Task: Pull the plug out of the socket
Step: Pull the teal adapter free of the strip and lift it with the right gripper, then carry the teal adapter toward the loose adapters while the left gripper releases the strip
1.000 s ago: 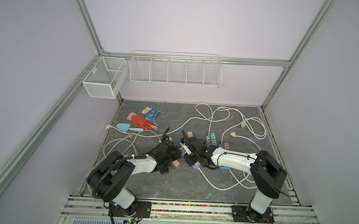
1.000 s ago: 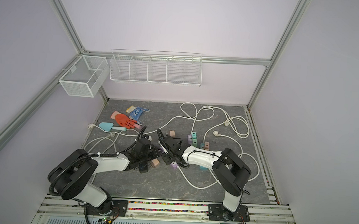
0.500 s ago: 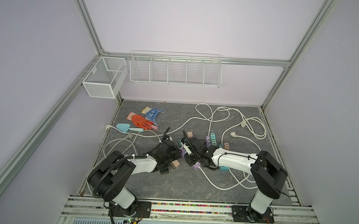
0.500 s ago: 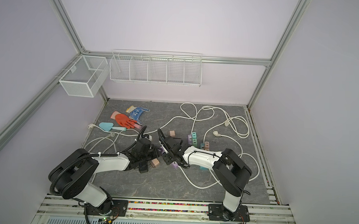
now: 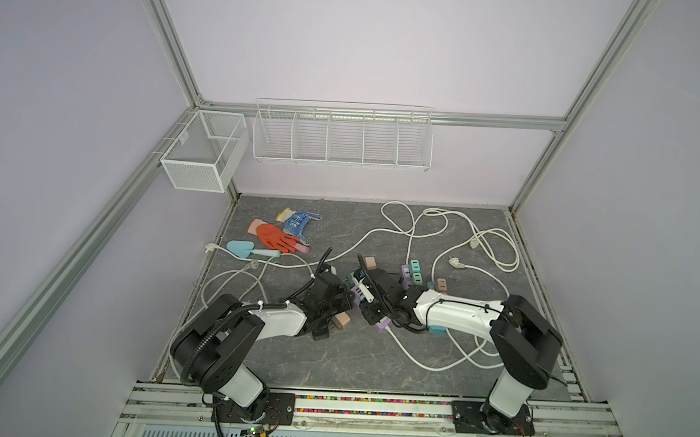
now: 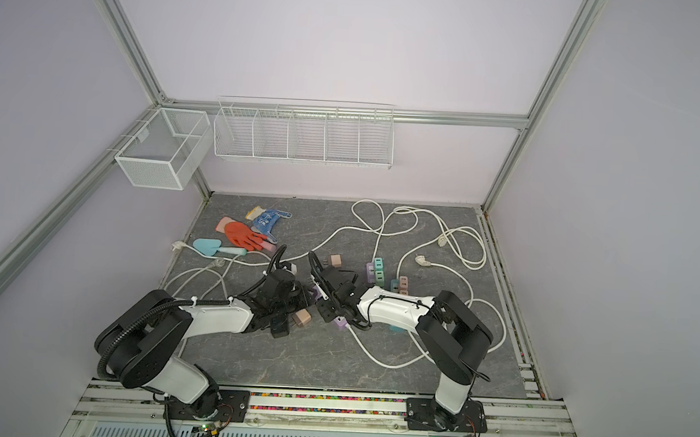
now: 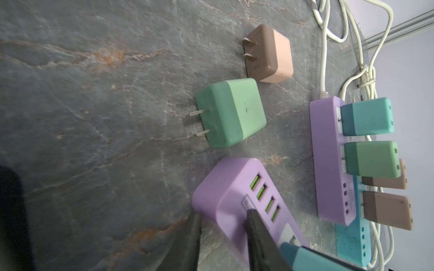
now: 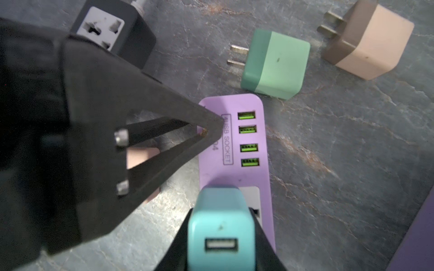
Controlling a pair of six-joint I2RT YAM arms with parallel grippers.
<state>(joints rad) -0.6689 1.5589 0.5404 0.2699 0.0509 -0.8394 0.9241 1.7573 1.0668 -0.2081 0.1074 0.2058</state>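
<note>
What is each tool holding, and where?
Right tool pinches the teal plug by its sides. Left tool grips the purple socket strip at its USB end.

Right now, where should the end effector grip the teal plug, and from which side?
Grip the teal plug by its two flat flanks, from above: it stands upright in the purple strip, so a straight lift should free it. The right end effector holds it so.

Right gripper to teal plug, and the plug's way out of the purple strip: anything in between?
Nothing visible. The right gripper is shut on the teal plug, which stands on the purple strip. The left gripper pinches the strip's edge by the USB ports, beside the plug, not over it.
</note>
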